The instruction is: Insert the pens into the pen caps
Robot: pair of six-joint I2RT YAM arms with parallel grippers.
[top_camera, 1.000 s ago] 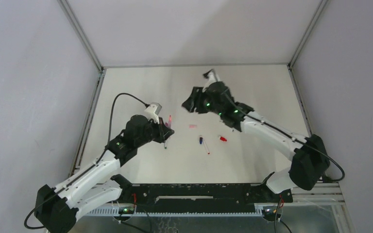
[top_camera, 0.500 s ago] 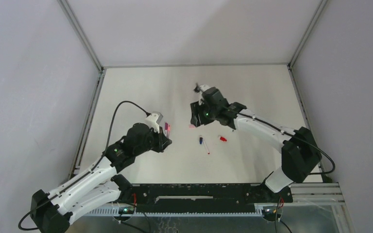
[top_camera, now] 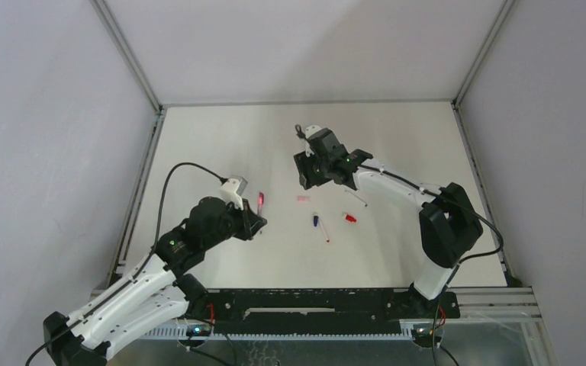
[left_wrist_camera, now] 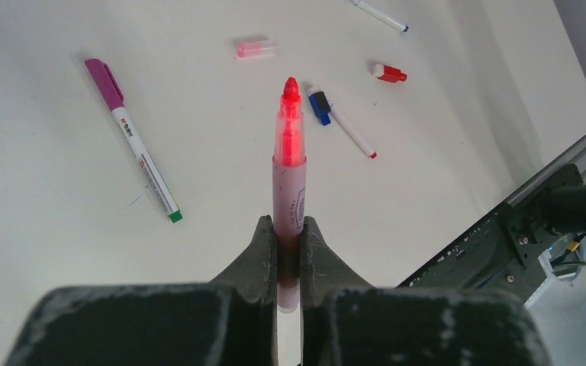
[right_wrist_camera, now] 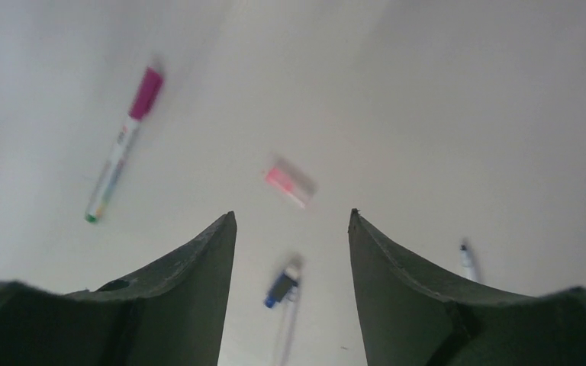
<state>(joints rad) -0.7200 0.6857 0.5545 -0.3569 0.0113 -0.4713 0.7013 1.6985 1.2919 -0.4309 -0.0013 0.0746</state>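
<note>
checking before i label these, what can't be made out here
- Right wrist view: pink cap and blue-capped pen are blurred.
- Right wrist view: a pen at right is cut off by the right gripper.
- Left wrist view: red pen's rear end is hidden inside the left gripper.

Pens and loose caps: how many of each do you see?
Pens: 4 (pink pen in left gripper, purple-capped pen, blue-capped pen, white pen)
Loose caps: 2 (pink cap, red cap)
Total: 6
</note>
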